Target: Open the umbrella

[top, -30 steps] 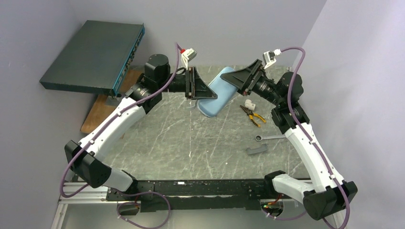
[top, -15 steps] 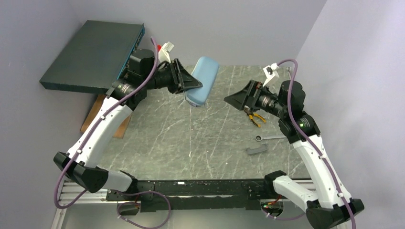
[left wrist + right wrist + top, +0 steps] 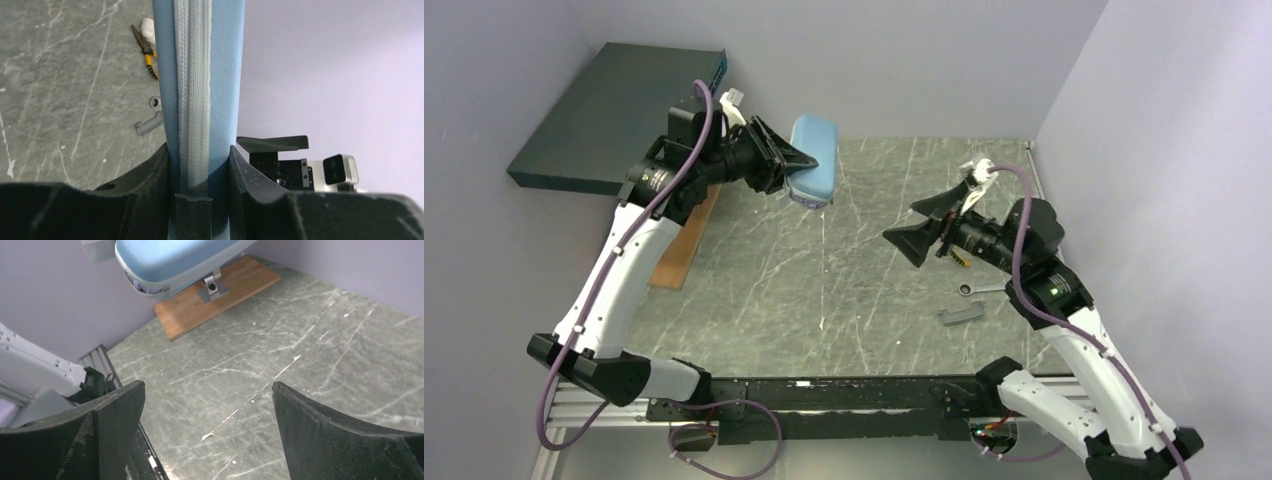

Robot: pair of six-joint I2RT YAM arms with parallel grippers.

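left claw [image 3: 796,172] clamps umbrella [image 3: 816,158] at one end, pouch edge-on, grey seam facing its camera, held clear of bench [image 3: 824,300], just left of middle | right claw [image 3: 912,225] gaping, empty, aimed at pouch, well apart | judged: presented aloft so right can work the free end
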